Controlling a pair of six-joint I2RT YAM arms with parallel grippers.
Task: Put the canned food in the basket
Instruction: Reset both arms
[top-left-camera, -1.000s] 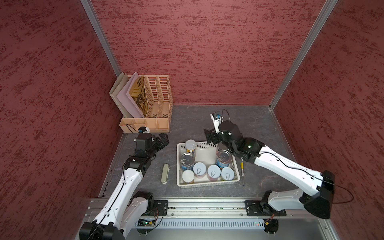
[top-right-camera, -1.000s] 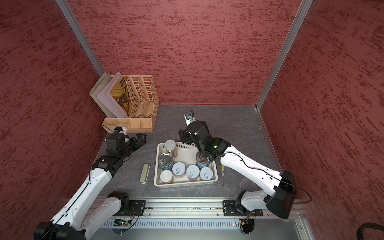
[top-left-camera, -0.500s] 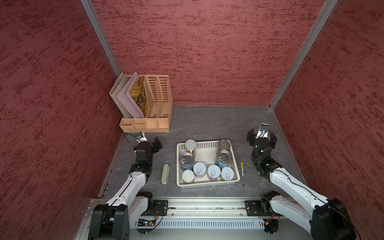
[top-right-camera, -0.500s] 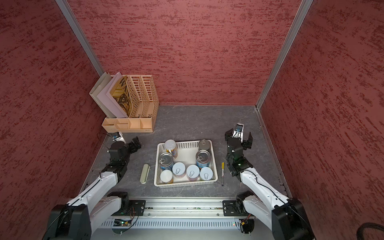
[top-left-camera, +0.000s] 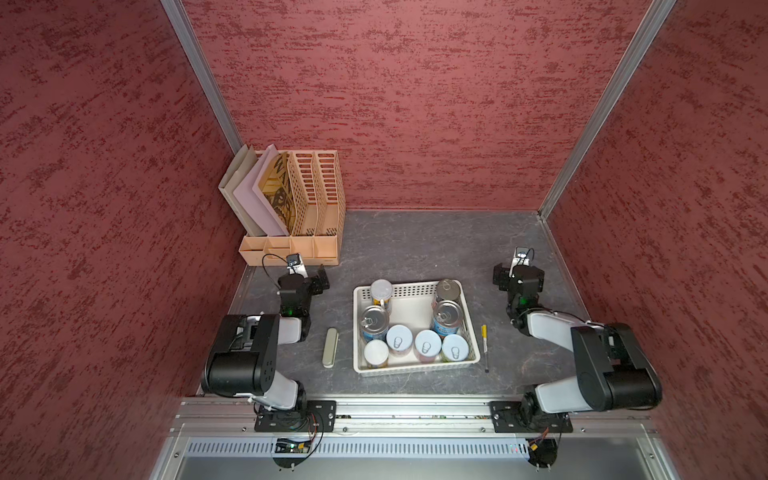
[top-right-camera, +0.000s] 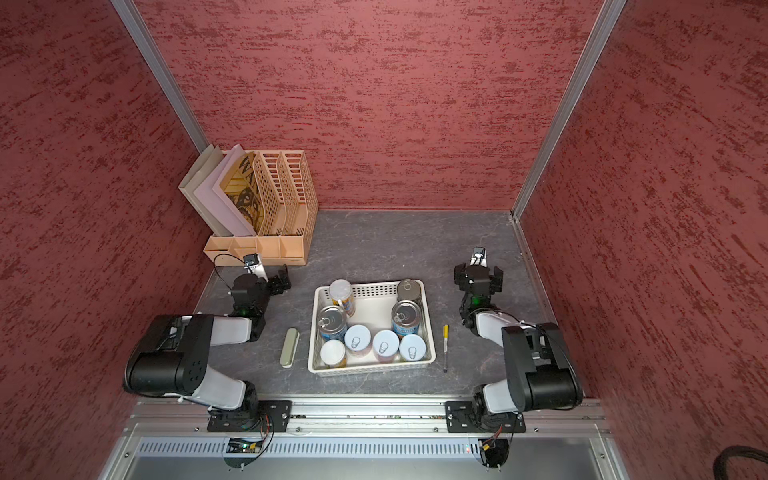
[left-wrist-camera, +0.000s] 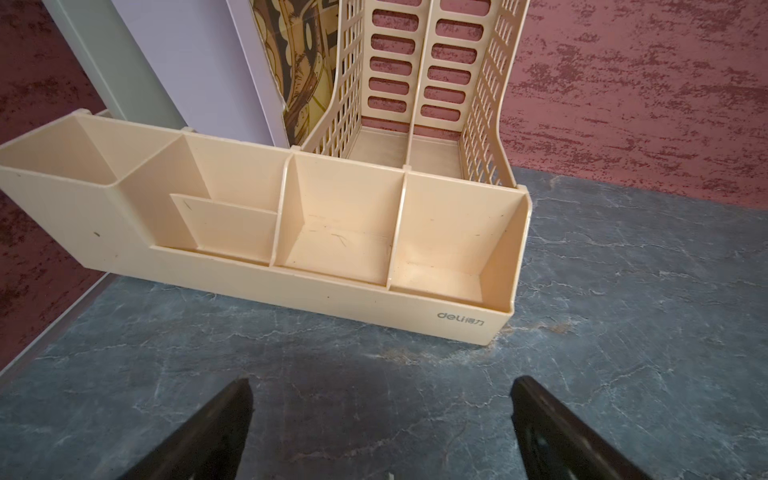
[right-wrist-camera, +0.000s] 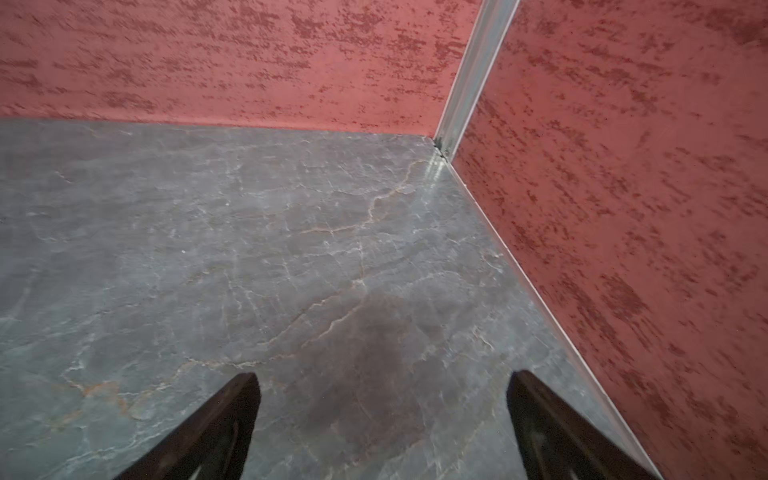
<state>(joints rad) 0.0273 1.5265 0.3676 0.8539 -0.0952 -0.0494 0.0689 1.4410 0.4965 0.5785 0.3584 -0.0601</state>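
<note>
Grey tabletop bears basket, pen, olive case, file holder.

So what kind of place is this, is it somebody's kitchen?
Probably not a kitchen: it looks like a robot practice booth. Red walls box in a grey table, two robot arms are bolted to a metal rail at the front, and the basket of cans sits between them.

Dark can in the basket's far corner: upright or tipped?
Upright. The dark can shows its round pull-tab lid facing up in both top views, and it stands inside the basket.
</note>
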